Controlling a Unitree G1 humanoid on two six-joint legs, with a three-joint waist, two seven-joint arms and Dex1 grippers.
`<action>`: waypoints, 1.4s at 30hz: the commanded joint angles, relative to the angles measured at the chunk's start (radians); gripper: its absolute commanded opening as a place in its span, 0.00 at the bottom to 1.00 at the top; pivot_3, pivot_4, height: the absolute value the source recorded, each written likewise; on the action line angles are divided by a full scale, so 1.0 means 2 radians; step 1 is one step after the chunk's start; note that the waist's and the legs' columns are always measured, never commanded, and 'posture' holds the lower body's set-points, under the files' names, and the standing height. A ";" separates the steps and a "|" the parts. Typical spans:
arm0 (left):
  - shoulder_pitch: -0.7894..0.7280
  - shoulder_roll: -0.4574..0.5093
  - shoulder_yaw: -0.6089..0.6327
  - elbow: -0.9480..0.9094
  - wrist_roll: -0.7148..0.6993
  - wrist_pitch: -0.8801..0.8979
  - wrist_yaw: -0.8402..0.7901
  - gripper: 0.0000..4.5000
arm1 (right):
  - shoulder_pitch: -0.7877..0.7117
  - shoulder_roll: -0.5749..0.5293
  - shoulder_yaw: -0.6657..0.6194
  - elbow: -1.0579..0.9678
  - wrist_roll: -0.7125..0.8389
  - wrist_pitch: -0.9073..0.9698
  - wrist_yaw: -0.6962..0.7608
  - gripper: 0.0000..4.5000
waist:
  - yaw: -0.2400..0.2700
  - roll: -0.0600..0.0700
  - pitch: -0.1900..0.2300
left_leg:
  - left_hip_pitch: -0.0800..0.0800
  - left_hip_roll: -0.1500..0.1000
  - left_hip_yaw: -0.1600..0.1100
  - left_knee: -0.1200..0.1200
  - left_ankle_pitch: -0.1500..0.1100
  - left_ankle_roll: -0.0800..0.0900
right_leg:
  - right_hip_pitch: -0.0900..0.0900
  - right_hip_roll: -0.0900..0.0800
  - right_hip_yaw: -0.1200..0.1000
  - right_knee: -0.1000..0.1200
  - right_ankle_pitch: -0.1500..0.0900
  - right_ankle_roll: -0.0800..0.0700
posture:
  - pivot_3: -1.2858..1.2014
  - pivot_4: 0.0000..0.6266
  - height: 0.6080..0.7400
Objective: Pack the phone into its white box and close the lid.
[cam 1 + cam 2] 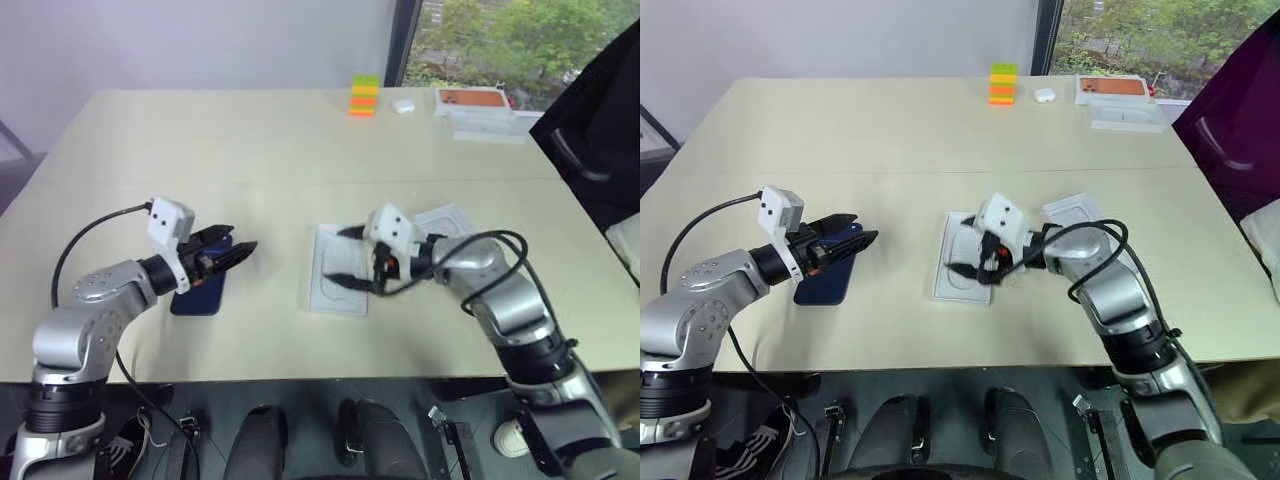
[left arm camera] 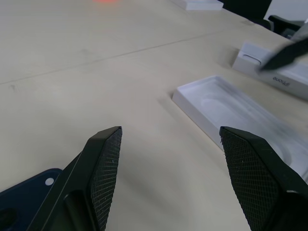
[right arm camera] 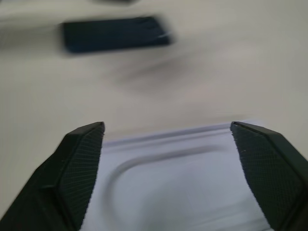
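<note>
The dark blue phone [image 1: 200,297] lies flat on the table at the left. My left gripper [image 1: 240,242] hovers open just above its far end with nothing between the fingers. A white box part with a rounded recess lies at the table's middle. My right gripper [image 1: 350,258] stands wide open over it, pointing left, and holds nothing. The right wrist view shows this box part below the fingers and the phone [image 3: 115,33] beyond. A second white box part [image 1: 447,218] with lettering on its side [image 2: 274,72] lies behind my right arm; I cannot tell whether it is the white box or the lid.
At the table's far edge stand a stack of coloured blocks [image 1: 364,95], a small white case [image 1: 404,105], an orange-topped box [image 1: 472,100] and a clear tray [image 1: 490,127]. A dark chair [image 1: 600,130] is at the right side.
</note>
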 commanded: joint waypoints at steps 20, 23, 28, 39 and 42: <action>0.065 0.060 0.042 0.001 -0.010 -0.125 -0.166 0.76 | 0.017 -0.039 0.085 -0.001 -0.077 -0.057 -0.001 0.99 | 0.000 0.000 0.000 | 0.000 0.000 0.000 0.000 0.000 0.000 | -0.001 0.000 0.000 0.000 -0.001 0.000 | 0.52 0.24 1.00; 0.065 0.063 0.039 0.008 -0.011 -0.126 -0.167 0.76 | 0.015 -0.034 0.084 0.006 -0.079 -0.061 0.001 0.99 | 0.000 0.000 0.000 | 0.000 0.000 0.000 0.000 0.000 0.000 | -0.001 0.000 0.000 0.000 -0.001 0.000 | 0.52 0.24 1.00; 0.065 0.061 0.032 0.003 -0.003 -0.137 -0.161 0.76 | 0.025 -0.041 0.095 0.022 -0.095 -0.076 0.008 0.87 | 0.000 0.000 0.000 | 0.000 0.000 0.000 0.000 0.000 0.000 | -0.001 0.000 0.000 0.000 -0.001 0.001 | 0.52 0.24 1.00; 0.062 0.055 0.023 0.002 0.006 -0.143 -0.148 0.76 | 0.019 -0.027 0.092 0.032 -0.100 -0.081 0.006 0.49 | 0.000 0.000 0.000 | 0.000 0.000 0.000 0.000 0.000 0.000 | -0.001 0.000 0.000 0.000 -0.001 0.001 | 0.52 0.24 1.00; 0.062 0.054 0.022 0.000 0.009 -0.145 -0.145 0.76 | 0.020 -0.028 0.094 0.032 -0.106 -0.083 0.006 0.17 | 0.000 0.000 0.000 | 0.000 0.000 0.000 0.000 0.000 0.000 | 0.000 0.000 0.000 0.000 -0.001 0.001 | 0.52 0.24 1.00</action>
